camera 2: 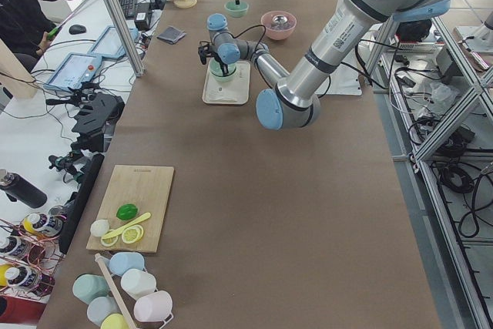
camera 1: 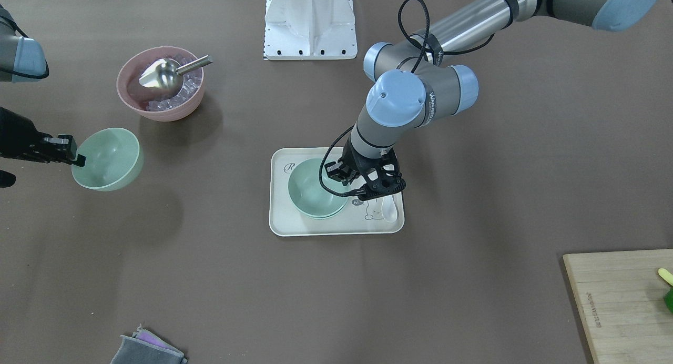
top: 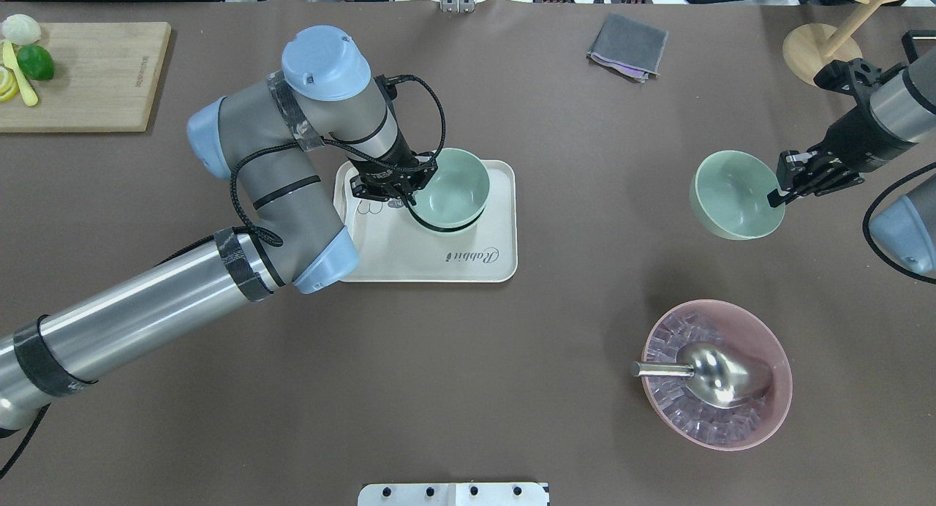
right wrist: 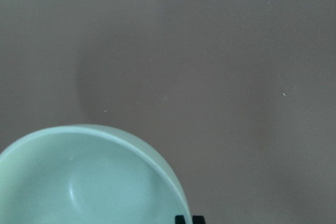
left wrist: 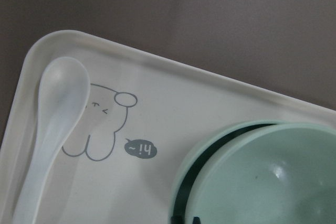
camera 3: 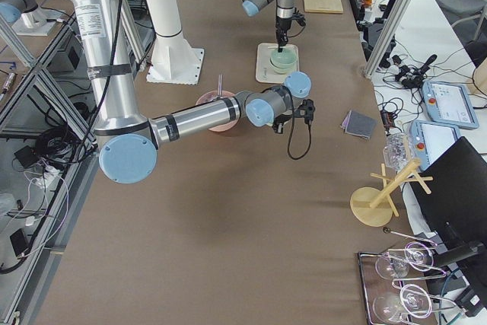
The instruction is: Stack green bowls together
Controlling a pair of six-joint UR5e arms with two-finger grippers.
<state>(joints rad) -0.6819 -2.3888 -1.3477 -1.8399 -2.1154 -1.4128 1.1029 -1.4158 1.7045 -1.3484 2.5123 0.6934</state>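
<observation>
Two green bowls sit nested on the cream tray (top: 439,261). My left gripper (top: 409,197) is shut on the rim of the upper bowl (top: 452,188), which rests slightly raised inside the lower one. In the left wrist view the upper bowl (left wrist: 273,182) sits inside the lower bowl's rim (left wrist: 207,142) with a dark gap between them. My right gripper (top: 776,195) is shut on the rim of the third green bowl (top: 731,195) and holds it tilted above the table at the right. That bowl also shows in the right wrist view (right wrist: 89,182).
A pink bowl (top: 768,411) with ice and a metal scoop stands near the right front. A white spoon (camera 1: 390,209) lies on the tray. A cutting board (top: 95,74) with lime, a grey cloth (top: 627,47) and a wooden stand (top: 815,49) lie along the far edge.
</observation>
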